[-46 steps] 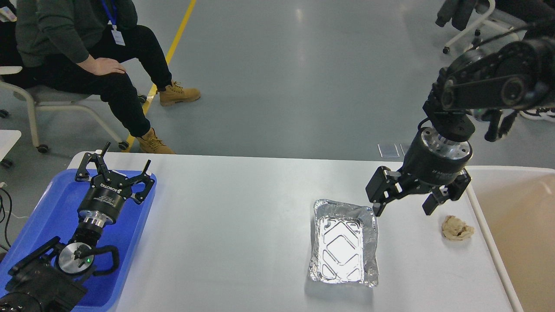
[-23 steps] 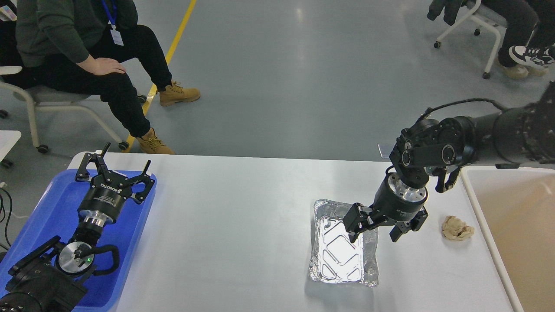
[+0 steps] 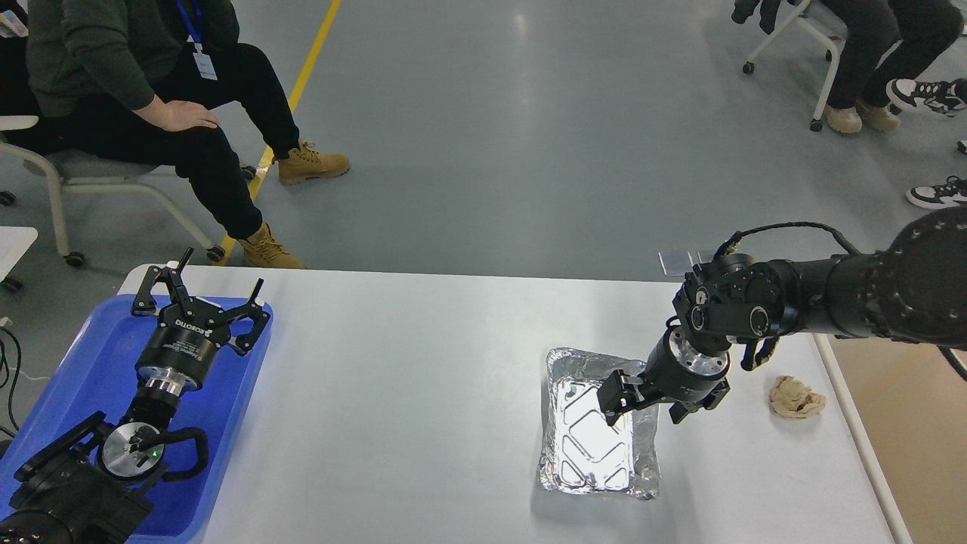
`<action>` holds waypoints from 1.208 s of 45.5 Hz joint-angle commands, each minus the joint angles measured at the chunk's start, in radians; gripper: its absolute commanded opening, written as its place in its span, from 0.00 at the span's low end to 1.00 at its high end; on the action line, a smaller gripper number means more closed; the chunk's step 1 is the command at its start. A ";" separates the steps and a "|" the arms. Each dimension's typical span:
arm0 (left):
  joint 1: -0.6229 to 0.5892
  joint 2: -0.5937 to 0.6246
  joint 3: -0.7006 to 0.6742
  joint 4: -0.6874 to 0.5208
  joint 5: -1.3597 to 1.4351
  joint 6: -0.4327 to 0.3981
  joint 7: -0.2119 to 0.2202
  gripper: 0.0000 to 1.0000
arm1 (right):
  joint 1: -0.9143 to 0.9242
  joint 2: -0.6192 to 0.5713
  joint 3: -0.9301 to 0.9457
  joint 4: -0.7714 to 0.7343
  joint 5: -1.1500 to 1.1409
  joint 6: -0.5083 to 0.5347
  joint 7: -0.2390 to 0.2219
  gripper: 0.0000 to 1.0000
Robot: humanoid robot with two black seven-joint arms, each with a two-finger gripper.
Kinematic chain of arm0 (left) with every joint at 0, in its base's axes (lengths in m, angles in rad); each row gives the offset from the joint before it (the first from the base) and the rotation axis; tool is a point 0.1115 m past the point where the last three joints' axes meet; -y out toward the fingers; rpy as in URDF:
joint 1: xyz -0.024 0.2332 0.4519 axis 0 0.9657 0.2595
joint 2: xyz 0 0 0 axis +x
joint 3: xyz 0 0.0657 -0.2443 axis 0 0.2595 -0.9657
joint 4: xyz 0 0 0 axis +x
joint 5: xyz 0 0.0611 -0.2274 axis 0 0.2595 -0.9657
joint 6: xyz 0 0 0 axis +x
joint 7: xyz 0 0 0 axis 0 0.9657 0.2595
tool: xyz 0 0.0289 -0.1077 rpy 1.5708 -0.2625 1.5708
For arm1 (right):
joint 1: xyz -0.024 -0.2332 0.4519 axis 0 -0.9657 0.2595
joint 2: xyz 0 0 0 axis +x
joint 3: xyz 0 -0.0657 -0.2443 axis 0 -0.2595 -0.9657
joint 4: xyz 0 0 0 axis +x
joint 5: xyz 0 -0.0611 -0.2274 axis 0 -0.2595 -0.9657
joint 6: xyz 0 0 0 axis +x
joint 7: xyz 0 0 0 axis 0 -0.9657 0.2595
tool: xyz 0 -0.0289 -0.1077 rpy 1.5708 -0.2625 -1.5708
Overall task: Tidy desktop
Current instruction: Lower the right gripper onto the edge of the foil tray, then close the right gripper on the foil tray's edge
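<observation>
The white desktop (image 3: 408, 393) holds an empty silver foil tray (image 3: 588, 449) right of centre and a crumpled beige paper ball (image 3: 795, 398) near its right edge. My right gripper (image 3: 644, 414) is open and points down. It hangs low over the foil tray's right rim, with one finger over the inside and one outside. My left gripper (image 3: 198, 291) is open and empty over the far end of the blue tray (image 3: 75, 378) at the left.
A beige white-rimmed bin (image 3: 906, 431) stands against the table's right edge. A seated person (image 3: 151, 98) is beyond the far left corner, and other people and chairs are at the far right. The floor lies behind the table.
My right arm has come almost straight down, bringing the open gripper closer to the foil tray's right rim. The left arm has not moved.
</observation>
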 commanded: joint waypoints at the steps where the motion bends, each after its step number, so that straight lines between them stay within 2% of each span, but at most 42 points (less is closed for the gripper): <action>1: 0.000 0.000 0.000 0.000 0.000 0.000 0.000 0.99 | -0.080 0.001 0.029 -0.086 -0.031 -0.024 -0.002 0.98; 6: 0.000 0.000 0.000 0.000 0.000 0.000 0.000 0.99 | -0.109 0.002 0.049 -0.106 -0.046 -0.082 -0.005 0.98; 11: 0.000 0.000 0.000 0.000 0.000 0.000 0.000 0.99 | -0.126 0.009 0.049 -0.108 -0.069 -0.097 -0.006 0.96; 16: 0.000 0.000 0.000 0.000 0.000 0.000 0.000 0.99 | -0.138 0.010 0.049 -0.108 -0.072 -0.112 -0.006 0.81; 27: 0.000 0.000 0.000 0.000 0.000 0.000 0.000 0.99 | -0.157 0.024 0.042 -0.109 -0.073 -0.171 -0.020 0.64; 34: 0.000 0.000 0.000 0.000 0.000 0.000 0.000 0.99 | -0.167 0.029 0.041 -0.118 -0.075 -0.182 -0.038 0.63; 48: 0.000 0.000 0.000 0.000 0.000 0.000 0.000 0.99 | -0.166 0.027 0.039 -0.120 -0.075 -0.182 -0.040 0.63; 53: 0.000 0.000 0.000 0.000 0.000 0.000 0.000 0.99 | -0.167 0.027 0.039 -0.120 -0.075 -0.180 -0.040 0.58; 55: 0.000 0.000 0.000 0.000 0.000 0.000 0.000 0.99 | -0.167 0.029 0.041 -0.120 -0.075 -0.180 -0.040 0.53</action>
